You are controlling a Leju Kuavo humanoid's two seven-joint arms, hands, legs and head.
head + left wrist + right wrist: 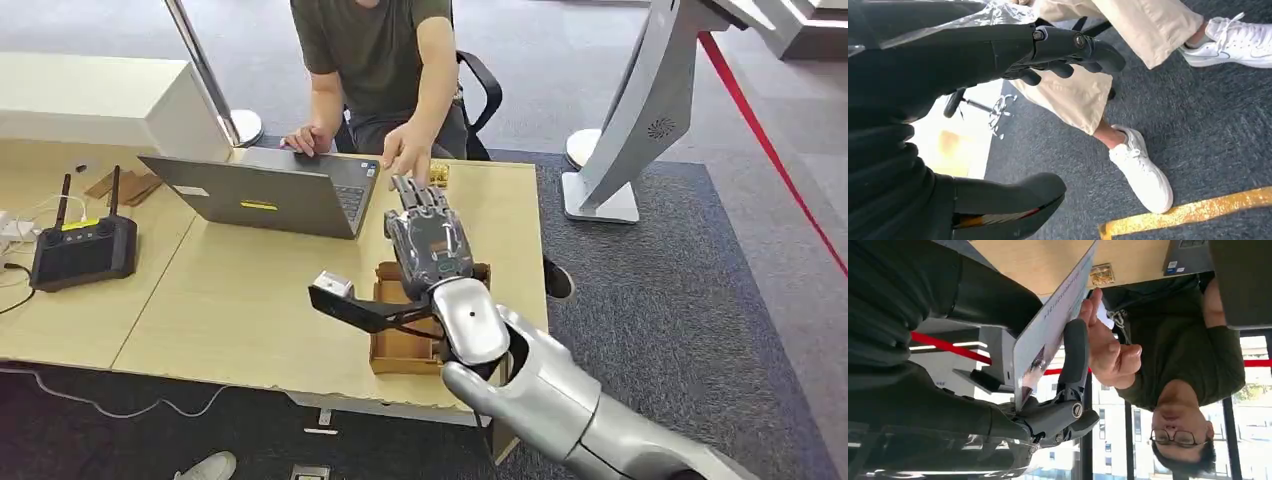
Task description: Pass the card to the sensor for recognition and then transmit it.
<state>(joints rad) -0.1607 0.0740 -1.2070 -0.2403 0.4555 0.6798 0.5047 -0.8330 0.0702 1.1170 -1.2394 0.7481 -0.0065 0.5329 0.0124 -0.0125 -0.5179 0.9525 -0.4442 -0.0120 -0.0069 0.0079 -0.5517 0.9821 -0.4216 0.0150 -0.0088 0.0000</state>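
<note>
The right hand (430, 240) is stretched forward over the wooden table (250, 300), above a cardboard box (400, 345), and it pinches the card (1050, 325) between thumb and fingers. A person's hand (1108, 347) touches the far edge of the card. The left hand (1048, 50) hangs over the carpet with fingers open and extended and holds nothing.

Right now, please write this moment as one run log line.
phase: handover | right hand: holds card | person's hand: touching card | left hand: empty, off table
</note>
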